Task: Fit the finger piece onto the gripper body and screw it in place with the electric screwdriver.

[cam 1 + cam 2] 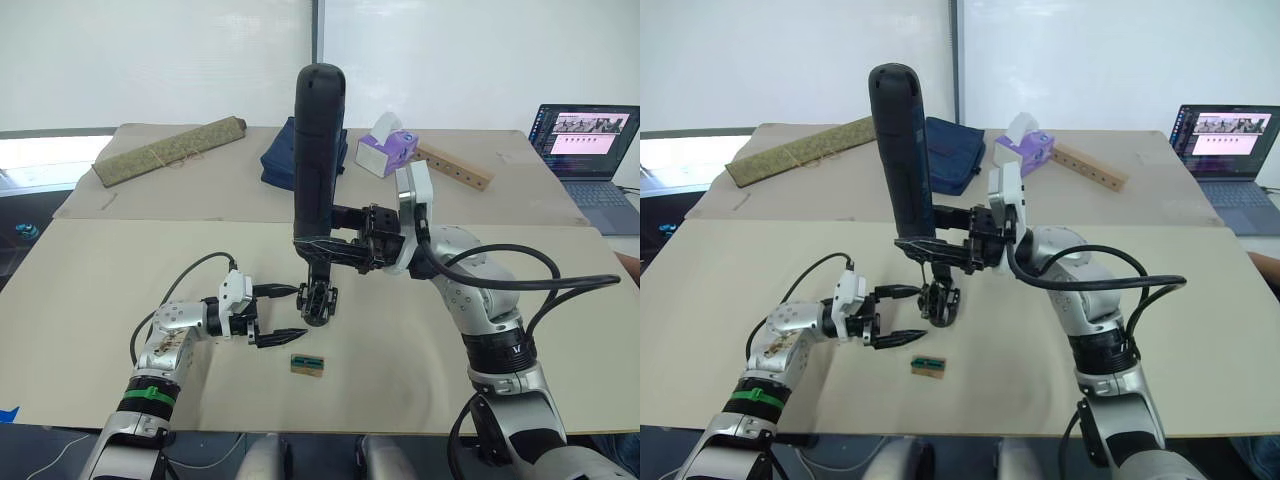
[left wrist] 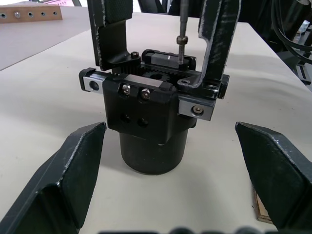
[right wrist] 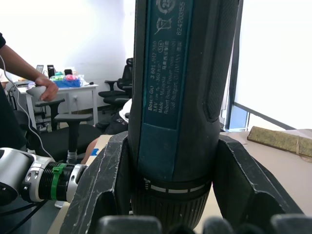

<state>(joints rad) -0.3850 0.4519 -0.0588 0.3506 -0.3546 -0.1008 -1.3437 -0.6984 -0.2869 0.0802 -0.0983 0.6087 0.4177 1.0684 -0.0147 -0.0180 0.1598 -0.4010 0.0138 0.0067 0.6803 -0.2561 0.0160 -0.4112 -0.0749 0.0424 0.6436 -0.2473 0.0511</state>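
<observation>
Surface: beige tabletop (image 1: 120, 290), lower frame.
Left gripper (image 1: 283, 315): fingers apart, empty, beside the chunky black gripper body (image 2: 148, 122) at centre; upright black finger piece (image 2: 217, 44) seated on top.
Right gripper (image 1: 345, 245): clamped on the thick black electric screwdriver (image 1: 318, 150).
Advice: keep bit vertical over the screw.
Label: "Bosch GO", partly legible.

Blk screwdriver (image 1: 319, 150), blk gripper body (image 2: 146, 122), purple tissue box (image 1: 388, 151).

Matte black electric screwdriver (image 1: 318, 160), metal bit (image 2: 182, 30)
</observation>
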